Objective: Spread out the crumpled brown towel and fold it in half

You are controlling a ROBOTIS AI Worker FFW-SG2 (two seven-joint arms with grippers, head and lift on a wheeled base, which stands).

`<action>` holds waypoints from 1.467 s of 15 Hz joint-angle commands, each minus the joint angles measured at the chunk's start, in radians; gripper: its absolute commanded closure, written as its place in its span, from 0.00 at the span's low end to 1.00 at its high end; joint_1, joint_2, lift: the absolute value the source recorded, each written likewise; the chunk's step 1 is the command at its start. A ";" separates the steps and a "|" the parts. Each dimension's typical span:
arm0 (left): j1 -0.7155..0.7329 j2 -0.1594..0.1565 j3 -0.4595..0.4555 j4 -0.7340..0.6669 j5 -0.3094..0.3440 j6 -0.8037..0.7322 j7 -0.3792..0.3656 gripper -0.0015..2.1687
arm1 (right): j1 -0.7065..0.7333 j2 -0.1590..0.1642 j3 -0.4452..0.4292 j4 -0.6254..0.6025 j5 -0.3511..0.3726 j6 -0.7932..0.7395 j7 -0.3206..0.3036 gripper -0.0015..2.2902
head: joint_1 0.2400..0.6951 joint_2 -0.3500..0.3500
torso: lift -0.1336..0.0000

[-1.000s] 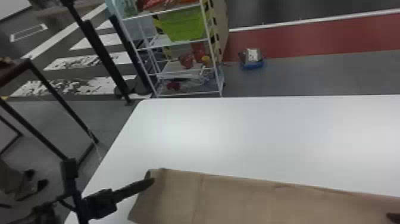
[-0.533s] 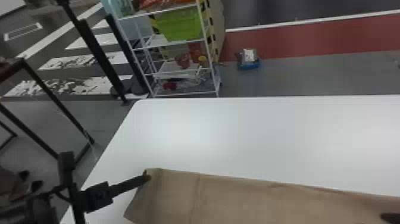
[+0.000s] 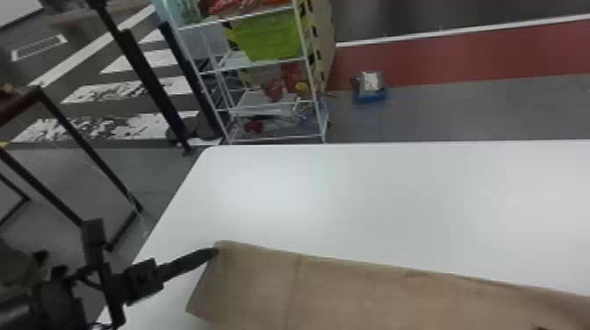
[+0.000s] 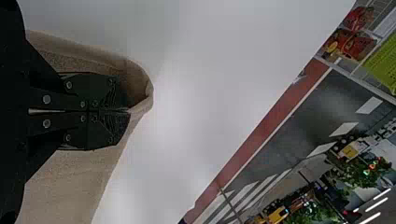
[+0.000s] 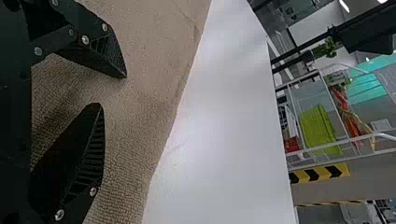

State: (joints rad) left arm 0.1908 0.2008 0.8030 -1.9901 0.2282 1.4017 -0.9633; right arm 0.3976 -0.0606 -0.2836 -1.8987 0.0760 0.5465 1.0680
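A: Where are we standing with the brown towel (image 3: 351,289)?
B: It's lying along the near side of the white surface (image 3: 373,193), stretching from the left part towards the right. Over the left part of the surface, our left claw (image 4: 130,110) is pinching a corner of it; over the near right part, our right claw (image 5: 112,90) is gaping wide above the cloth, gripping nothing.
A: So we're probably squaring it up for the fold. How are we doing that well?
B: By my reckoning, we're needing the left pinch firm while we're lowering the right claw, bringing its fingers around just the towel's rim. If we're scooping up mid-cloth, we're risking a bunch.
A: And then?
B: Ideally, we're drawing both ends gently apart until the small ripples are flattening, then moving both claws together so the halves aren't skewing. If we're pulling harder on one side, that corner may be slipping out.
A: How many of each are we counting?
B: We're counting two claws, one towel and one surface. Beyond the far left of the surface, one shelf rack (image 3: 276,139) is standing, carrying one green bin (image 3: 268,37).
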 commanded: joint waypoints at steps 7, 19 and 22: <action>-0.020 0.025 0.047 0.016 0.095 0.113 0.005 0.60 | -0.017 -0.007 -0.012 -0.020 -0.028 0.048 -0.008 0.18 | 1.00 0.97 | 0.07; -0.037 0.029 -0.005 0.017 0.105 0.170 0.074 0.60 | -0.013 -0.008 -0.039 -0.207 -0.048 0.266 0.010 0.18 | 1.00 0.95 | 0.07; -0.067 0.034 -0.013 0.037 0.094 0.170 0.113 0.60 | -0.016 -0.019 -0.046 -0.200 -0.041 0.287 0.020 0.18 | 1.00 0.93 | 0.07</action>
State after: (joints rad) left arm 0.1369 0.2328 0.7960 -1.9674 0.3329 1.5701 -0.8674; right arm 0.3822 -0.0771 -0.3223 -2.1013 0.0349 0.8288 1.0829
